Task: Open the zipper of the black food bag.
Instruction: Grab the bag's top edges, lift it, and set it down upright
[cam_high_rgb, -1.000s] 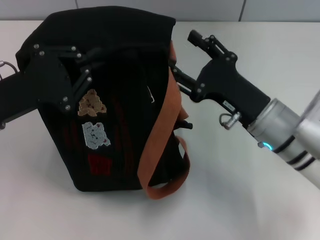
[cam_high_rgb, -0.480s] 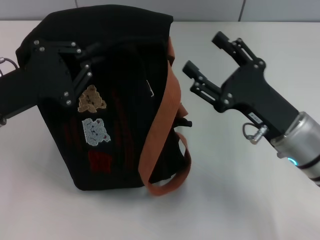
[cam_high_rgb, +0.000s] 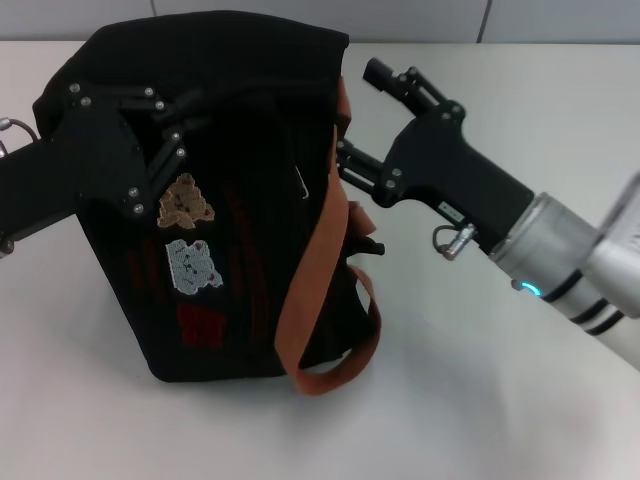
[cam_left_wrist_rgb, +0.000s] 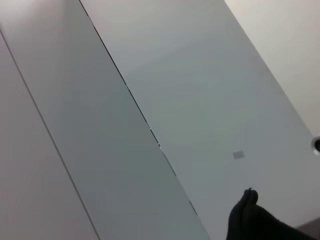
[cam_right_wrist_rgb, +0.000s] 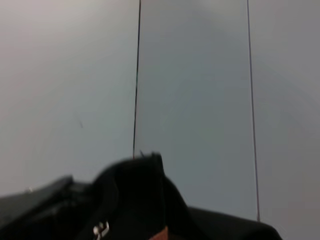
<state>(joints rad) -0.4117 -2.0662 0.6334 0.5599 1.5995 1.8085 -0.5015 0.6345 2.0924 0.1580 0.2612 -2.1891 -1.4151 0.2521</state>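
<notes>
The black food bag (cam_high_rgb: 240, 250) stands on the white table, its bear patches and red mark facing me and its rust-brown straps (cam_high_rgb: 320, 260) hanging down its right side. A small silver pull tab (cam_high_rgb: 303, 187) hangs near the strap; the right wrist view also shows a silver pull tab (cam_right_wrist_rgb: 101, 230) on the black fabric. The zipper line itself blends into the black cloth. My left gripper (cam_high_rgb: 185, 115) presses in from the left, shut on the bag's upper fabric. My right gripper (cam_high_rgb: 356, 110) is open at the bag's right edge, its lower finger (cam_high_rgb: 352, 160) against the strap.
The white table (cam_high_rgb: 480, 400) stretches to the right of and in front of the bag. A pale panelled wall (cam_high_rgb: 560, 20) runs along the back. A corner of black fabric (cam_left_wrist_rgb: 250, 220) shows in the left wrist view.
The right gripper pulled away to the right half a second ago and has now come back to the bag's strap side, still open. The left gripper has stayed put.
</notes>
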